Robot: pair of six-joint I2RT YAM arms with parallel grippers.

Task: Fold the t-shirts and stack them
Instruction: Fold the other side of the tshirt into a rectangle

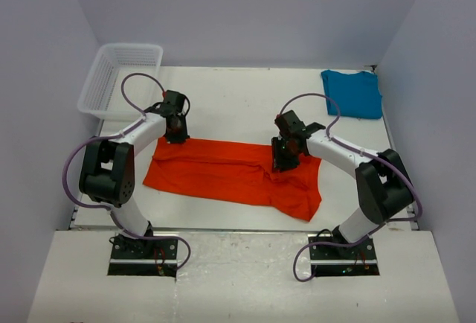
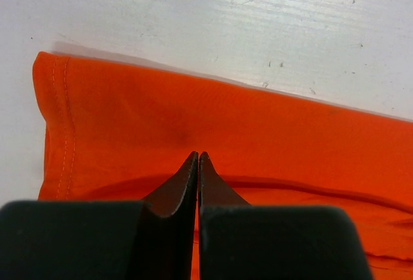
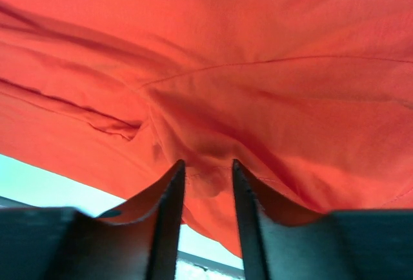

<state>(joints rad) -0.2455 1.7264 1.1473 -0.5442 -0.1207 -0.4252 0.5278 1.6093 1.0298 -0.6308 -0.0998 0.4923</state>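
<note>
The orange-red t-shirt [image 1: 223, 173] lies in a long flat band across the middle of the table, and fills much of both wrist views [image 2: 271, 125] [image 3: 258, 60]. My left gripper [image 1: 176, 135] [image 2: 198, 155] is at its far left corner. Its jaws are shut just above the cloth, and a raised crease runs in behind them. My right gripper [image 1: 281, 161] [image 3: 208, 162] is over the shirt's right part. Its jaws stand apart, with a small bump of loose cloth between the tips. The teal-blue t-shirt [image 1: 353, 92] lies folded at the far right corner, away from both arms.
A white mesh basket [image 1: 119, 77] stands at the far left corner, just beyond the left arm. Grey walls close in the table on the left, right and back. Bare white tabletop [image 1: 238, 107] shows between the orange shirt and the back wall.
</note>
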